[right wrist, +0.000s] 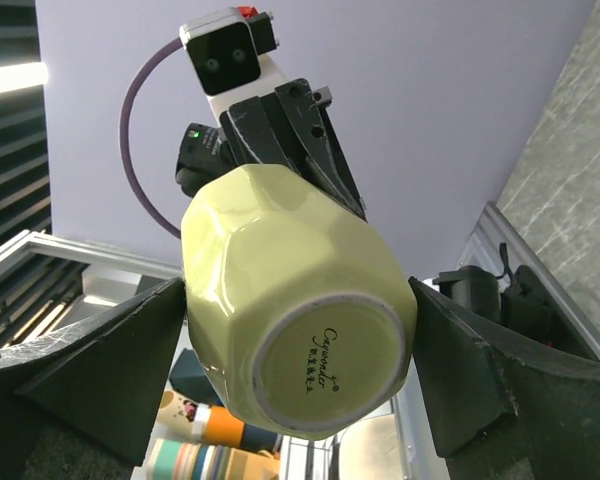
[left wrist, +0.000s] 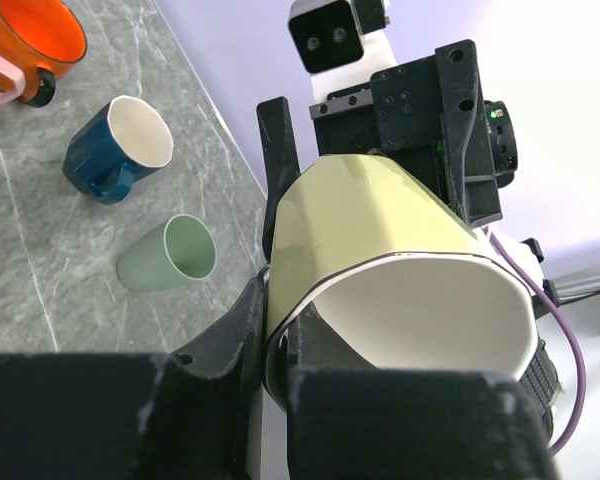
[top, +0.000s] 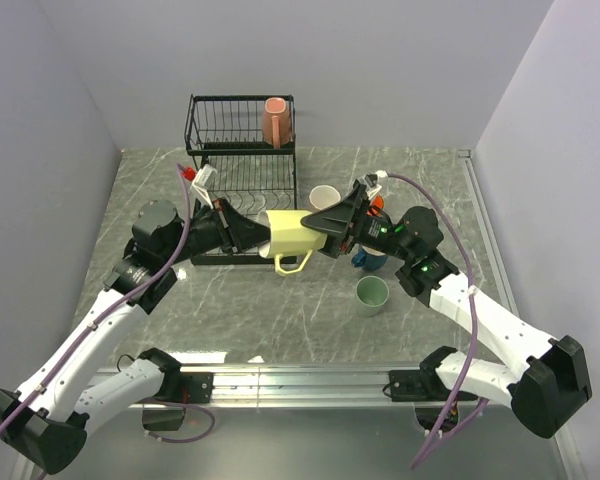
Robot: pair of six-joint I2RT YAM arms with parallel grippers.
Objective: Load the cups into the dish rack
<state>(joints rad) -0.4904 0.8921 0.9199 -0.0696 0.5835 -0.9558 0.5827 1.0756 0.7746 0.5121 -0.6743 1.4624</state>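
Marble tabletop (top: pixel 270 320) below, handover midair: left gripper (top: pixel 263 232) pinches the yellow cup (top: pixel 292 235) by its rim, right gripper (top: pixel 320 228) spread around it; next, likely swing to dish rack (top: pixel 242 97).

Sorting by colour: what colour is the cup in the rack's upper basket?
The cup is pink; top external view.

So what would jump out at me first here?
A pale yellow cup hanging in mid-air above the middle of the table, caught between the two arms: the left gripper pinches its rim while the right gripper has its fingers spread either side of its base. Behind them, a single pink cup sits in the top tier of the black dish rack, at the far edge.
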